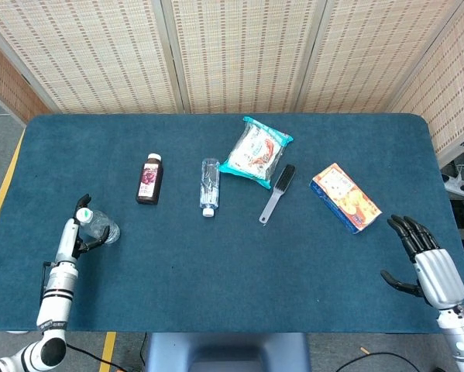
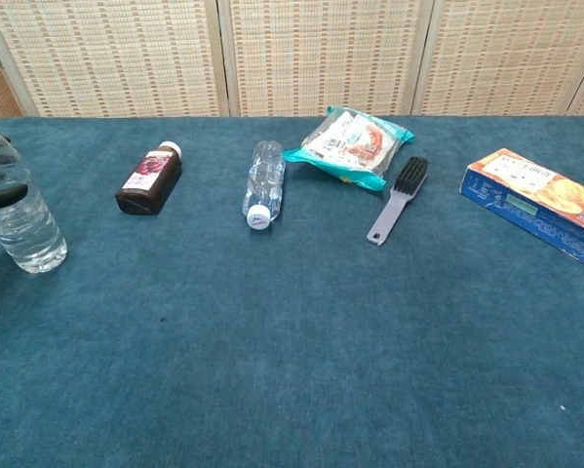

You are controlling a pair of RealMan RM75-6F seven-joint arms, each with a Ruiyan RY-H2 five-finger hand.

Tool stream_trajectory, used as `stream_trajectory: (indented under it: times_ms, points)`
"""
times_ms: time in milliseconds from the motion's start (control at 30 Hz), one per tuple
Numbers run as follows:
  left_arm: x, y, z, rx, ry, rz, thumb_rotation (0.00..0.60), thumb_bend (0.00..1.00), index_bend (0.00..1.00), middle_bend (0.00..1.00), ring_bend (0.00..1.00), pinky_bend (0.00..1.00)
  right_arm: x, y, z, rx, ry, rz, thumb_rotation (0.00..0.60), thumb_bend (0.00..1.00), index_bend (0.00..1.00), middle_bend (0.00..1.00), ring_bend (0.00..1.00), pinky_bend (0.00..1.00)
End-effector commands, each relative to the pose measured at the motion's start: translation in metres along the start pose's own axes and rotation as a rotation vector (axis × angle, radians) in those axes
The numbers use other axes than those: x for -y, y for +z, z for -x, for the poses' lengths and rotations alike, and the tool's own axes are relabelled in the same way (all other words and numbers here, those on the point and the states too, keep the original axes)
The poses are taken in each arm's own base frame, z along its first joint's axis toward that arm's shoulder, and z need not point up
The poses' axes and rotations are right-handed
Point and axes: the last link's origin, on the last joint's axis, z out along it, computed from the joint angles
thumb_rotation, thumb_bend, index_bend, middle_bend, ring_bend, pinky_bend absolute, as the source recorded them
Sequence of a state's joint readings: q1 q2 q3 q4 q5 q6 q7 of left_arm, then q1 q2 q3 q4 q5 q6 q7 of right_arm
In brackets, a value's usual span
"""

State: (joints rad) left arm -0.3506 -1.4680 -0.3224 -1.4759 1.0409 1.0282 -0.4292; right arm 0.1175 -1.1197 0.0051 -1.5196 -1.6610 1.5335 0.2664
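The dark blue felt-covered table [image 1: 232, 256] fills most of both views. At right of centre in the head view lies an orange and blue cardboard box [image 1: 345, 198] with pictured biscuits; its print is too small to read. Above centre sits a teal plastic snack bag [image 1: 255, 151], its label unreadable. At lower right the right robot hand [image 1: 429, 260] hangs off the table edge, fingers spread, holding nothing. At lower left the left robot hand [image 1: 75, 232] wraps dark fingers around an upright clear plastic water bottle with a white cap [image 1: 96, 223], its top cut off in the chest view. Near centre lie a clear, seemingly empty bottle [image 1: 208, 184], a grey brush with black bristles [image 1: 277, 191], and a dark brown bottle with a maroon label [image 1: 149, 179].
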Motion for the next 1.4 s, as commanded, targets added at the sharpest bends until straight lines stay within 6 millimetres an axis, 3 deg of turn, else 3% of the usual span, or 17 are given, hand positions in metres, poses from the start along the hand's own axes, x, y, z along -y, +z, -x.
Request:
stream_trajectory:
  times_ms: [33,400,900,1400]
  points:
    - [0.001,-0.006,-0.009,0.045,0.049,-0.007,0.600,0.39,0.00,0.00,0.00,0.12,0.000,0.000,0.001,0.004,0.000,0.000,0.600,0.14,0.00,0.03,0.00,0.10]
    - [-0.005,-0.011,-0.021,0.116,0.080,-0.020,0.600,0.39,0.00,0.00,0.00,0.12,0.000,0.001,0.002,0.008,-0.002,0.003,0.600,0.14,0.00,0.03,0.00,0.10]
    - [-0.028,-0.005,-0.004,0.108,0.106,0.080,0.600,0.33,0.00,0.00,0.00,0.09,-0.001,0.001,-0.001,0.002,0.005,0.002,0.600,0.14,0.00,0.03,0.00,0.10]
    - [-0.014,-0.007,-0.023,0.100,0.071,-0.005,0.600,0.29,0.00,0.00,0.00,0.09,-0.001,0.002,0.002,0.011,0.000,0.003,0.600,0.14,0.00,0.03,0.00,0.10]
